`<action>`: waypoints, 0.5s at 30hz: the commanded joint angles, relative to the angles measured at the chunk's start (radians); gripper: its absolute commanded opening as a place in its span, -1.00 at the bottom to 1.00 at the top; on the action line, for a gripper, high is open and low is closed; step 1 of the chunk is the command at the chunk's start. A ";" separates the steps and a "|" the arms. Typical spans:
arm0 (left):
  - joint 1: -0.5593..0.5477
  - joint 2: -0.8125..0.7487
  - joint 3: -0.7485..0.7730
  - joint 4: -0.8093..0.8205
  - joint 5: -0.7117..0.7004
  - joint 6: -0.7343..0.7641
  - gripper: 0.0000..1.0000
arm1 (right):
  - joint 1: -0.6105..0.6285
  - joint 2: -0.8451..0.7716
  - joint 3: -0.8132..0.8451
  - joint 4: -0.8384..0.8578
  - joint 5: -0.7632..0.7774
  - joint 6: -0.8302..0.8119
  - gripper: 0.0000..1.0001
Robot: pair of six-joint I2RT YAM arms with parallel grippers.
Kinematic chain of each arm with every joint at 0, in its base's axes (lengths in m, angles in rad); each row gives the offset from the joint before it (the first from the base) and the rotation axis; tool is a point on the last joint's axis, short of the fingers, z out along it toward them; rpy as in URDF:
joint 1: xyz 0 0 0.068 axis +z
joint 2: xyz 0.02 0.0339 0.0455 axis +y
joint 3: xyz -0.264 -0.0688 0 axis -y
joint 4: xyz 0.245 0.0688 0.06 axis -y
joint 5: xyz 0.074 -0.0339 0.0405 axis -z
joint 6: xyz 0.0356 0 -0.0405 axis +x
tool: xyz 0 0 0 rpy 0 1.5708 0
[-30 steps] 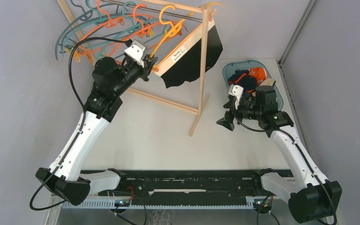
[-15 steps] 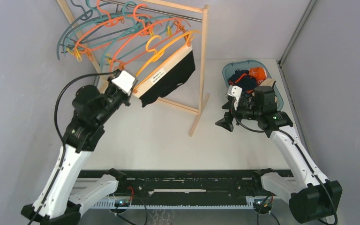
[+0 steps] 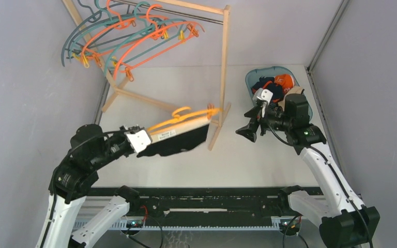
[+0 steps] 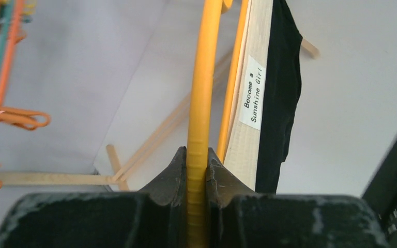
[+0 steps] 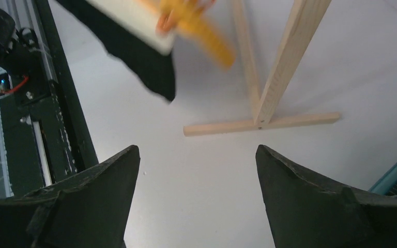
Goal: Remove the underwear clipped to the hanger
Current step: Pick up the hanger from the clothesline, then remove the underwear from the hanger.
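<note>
My left gripper point(image 3: 147, 140) is shut on a yellow hanger point(image 3: 183, 118), held off the rack over the table's middle. In the left wrist view the hanger's bar point(image 4: 200, 103) runs between the shut jaws at the gripper point(image 4: 197, 155). Black underwear point(image 3: 178, 144) with a white labelled waistband point(image 4: 247, 119) hangs clipped to it. My right gripper point(image 3: 249, 132) is open and empty, right of the hanger's far end. In the right wrist view the gripper point(image 5: 196, 155) faces the table, with the black underwear point(image 5: 144, 62) and the hanger's blurred yellow end with an orange clip point(image 5: 196, 23) above it.
A wooden rack point(image 3: 223, 62) stands at the back with several teal and orange hangers point(image 3: 129, 36). Its foot point(image 5: 261, 124) lies just ahead of my right gripper. A blue basket point(image 3: 253, 77) at the back right holds several removed briefs point(image 3: 271, 85).
My left arm has pulled back toward the near left, carrying the yellow hanger and black underwear off the rack and down over the table. The right gripper shifted slightly.
</note>
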 commanded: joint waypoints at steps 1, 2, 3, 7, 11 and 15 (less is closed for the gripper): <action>0.006 -0.008 -0.003 -0.125 0.208 0.207 -1.00 | -0.039 -0.076 0.004 0.152 -0.032 0.197 0.63; 0.005 -0.009 -0.013 -0.124 0.237 0.240 -1.00 | -0.055 -0.091 0.003 0.178 -0.029 0.241 0.63; 0.006 -0.007 -0.024 -0.120 0.255 0.265 -1.00 | -0.074 -0.103 0.004 0.203 -0.023 0.283 0.63; 0.005 0.009 -0.060 -0.076 0.329 0.374 -1.00 | -0.151 -0.107 0.004 0.292 -0.098 0.439 0.62; 0.004 0.036 -0.065 -0.066 0.415 0.481 -1.00 | -0.160 -0.038 0.039 0.246 -0.257 0.458 0.63; 0.004 0.069 -0.057 -0.036 0.456 0.511 -1.00 | -0.150 0.016 0.042 0.161 -0.381 0.433 0.62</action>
